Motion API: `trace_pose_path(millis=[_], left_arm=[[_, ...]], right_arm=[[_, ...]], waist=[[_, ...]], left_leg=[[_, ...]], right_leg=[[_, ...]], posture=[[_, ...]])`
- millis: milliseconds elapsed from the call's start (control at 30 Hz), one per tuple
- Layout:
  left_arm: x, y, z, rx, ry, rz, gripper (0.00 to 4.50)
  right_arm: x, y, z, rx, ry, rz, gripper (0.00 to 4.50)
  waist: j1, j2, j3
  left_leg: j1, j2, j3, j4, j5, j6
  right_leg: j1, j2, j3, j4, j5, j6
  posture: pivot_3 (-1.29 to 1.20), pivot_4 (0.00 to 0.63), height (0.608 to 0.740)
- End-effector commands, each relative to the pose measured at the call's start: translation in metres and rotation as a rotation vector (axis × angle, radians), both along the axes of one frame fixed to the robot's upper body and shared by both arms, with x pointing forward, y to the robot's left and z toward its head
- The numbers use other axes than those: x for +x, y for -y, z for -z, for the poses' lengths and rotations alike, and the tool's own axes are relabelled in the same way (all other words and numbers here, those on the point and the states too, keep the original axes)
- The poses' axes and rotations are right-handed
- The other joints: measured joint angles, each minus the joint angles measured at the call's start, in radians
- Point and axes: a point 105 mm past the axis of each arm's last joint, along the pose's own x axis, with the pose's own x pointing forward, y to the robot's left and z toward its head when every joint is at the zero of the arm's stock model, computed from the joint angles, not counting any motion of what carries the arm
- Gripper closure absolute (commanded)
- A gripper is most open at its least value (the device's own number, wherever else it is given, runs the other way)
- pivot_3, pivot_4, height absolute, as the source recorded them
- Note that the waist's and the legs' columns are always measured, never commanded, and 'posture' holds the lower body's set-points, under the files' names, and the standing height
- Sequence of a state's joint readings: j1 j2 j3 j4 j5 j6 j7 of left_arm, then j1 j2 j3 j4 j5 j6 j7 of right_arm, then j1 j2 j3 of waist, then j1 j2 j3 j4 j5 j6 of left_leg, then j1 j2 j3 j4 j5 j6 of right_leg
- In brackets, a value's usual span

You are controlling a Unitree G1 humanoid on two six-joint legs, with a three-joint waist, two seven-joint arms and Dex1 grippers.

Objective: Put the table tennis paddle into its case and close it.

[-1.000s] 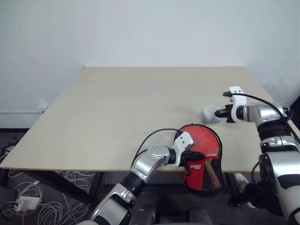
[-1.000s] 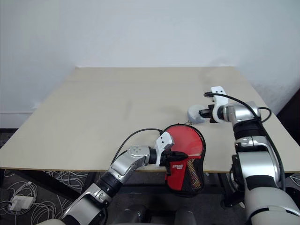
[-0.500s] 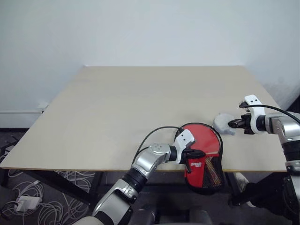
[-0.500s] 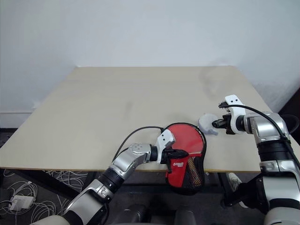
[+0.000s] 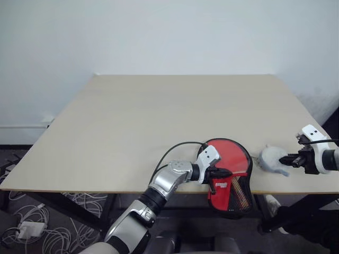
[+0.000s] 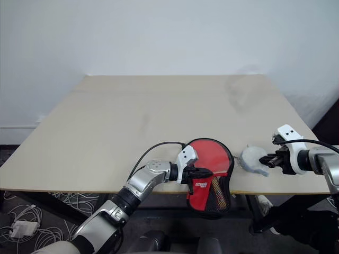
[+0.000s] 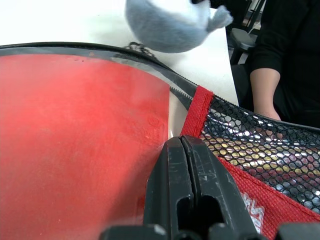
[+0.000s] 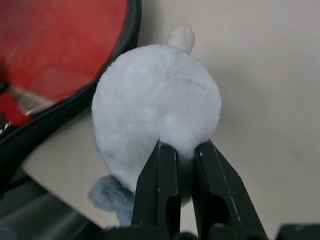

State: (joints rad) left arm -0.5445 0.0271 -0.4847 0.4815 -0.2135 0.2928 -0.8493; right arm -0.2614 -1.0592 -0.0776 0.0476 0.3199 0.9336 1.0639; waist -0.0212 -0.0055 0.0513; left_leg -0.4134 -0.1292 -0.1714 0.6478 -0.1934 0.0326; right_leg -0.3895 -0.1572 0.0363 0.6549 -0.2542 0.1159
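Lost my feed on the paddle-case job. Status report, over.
Left gripper shut on the case at the table edge. Right gripper shut on the fuzzy ball, beside the case. Paddle's red face shows through the clear panel.

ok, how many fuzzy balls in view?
1. The ball is pinched in the shut right hand, over the table's near right corner, just right of the case. None elsewhere on the table; the case could hide something.

Red case w/ mesh panel, overhanging near table edge, prob. paddle inside.
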Motion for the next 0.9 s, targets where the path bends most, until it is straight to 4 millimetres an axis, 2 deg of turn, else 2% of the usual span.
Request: trace_pose_path(millis=[33,133,267,400,533,733,900], left_arm=[[0.034,-0.05,0.027,0.16,-0.016,-0.204,4.5],[0.033,-0.05,0.027,0.159,-0.02,-0.197,4.5],[0.034,-0.048,0.025,0.151,-0.018,-0.191,4.5],[0.036,-0.05,0.023,0.152,-0.014,-0.187,4.5],[0.042,-0.056,0.02,0.158,-0.006,-0.19,4.5],[0.051,-0.066,0.012,0.166,0.018,-0.181,4.5],[0.062,-0.079,0.004,0.18,0.038,-0.182,4.5]], right_arm=[[-0.008,0.006,-0.024,-0.017,0.053,-0.033,4.32],[-0.015,0.006,-0.025,-0.01,0.05,-0.061,4.32],[-0.035,-0.008,-0.03,0.04,0.034,-0.177,4.32],[-0.046,-0.017,-0.031,0.055,0.03,-0.242,4.32],[-0.057,-0.026,-0.032,0.069,0.012,-0.313,4.32],[-0.071,-0.033,-0.03,0.085,-0.023,-0.388,4.32],[-0.084,-0.04,-0.03,0.102,-0.05,-0.45,4.32]], waist=[[0.0,0.0,0.0],[0.0,0.0,0.0],[0.0,0.0,0.0],[0.0,0.002,0.0],[0.0,0.004,-0.001],[0.0,0.004,-0.001],[0.0,0.004,-0.001]], left_leg=[[0.0,0.0,0.001,0.0,0.0,0.0],[-0.001,0.001,0.002,0.0,0.0,0.0],[-0.002,0.004,0.004,0.001,0.0,0.0],[-0.003,0.008,0.007,0.001,0.0,0.0],[-0.014,0.021,0.015,0.001,-0.001,0.0],[-0.013,0.024,0.022,0.001,-0.001,0.0],[-0.012,0.026,0.024,0.003,-0.001,0.0]], right_leg=[[0.0,0.0,0.0,0.0,0.0,0.0],[0.0,-0.001,-0.001,0.0,0.0,0.0],[0.0,-0.001,-0.003,-0.002,0.0,0.0],[0.0,-0.003,-0.008,-0.006,0.0,0.0],[-0.004,-0.007,-0.025,-0.015,0.0,0.0],[-0.005,-0.008,-0.028,-0.015,0.0,0.0],[-0.006,-0.015,-0.041,-0.014,0.001,0.001]], posture=[[0.0,0.0,0.698],[0.0,0.0,0.698],[0.0,0.0,0.698],[0.0,0.0,0.698],[0.0,0.0,0.698],[0.0,0.0,0.698],[0.0,0.0,0.698]])
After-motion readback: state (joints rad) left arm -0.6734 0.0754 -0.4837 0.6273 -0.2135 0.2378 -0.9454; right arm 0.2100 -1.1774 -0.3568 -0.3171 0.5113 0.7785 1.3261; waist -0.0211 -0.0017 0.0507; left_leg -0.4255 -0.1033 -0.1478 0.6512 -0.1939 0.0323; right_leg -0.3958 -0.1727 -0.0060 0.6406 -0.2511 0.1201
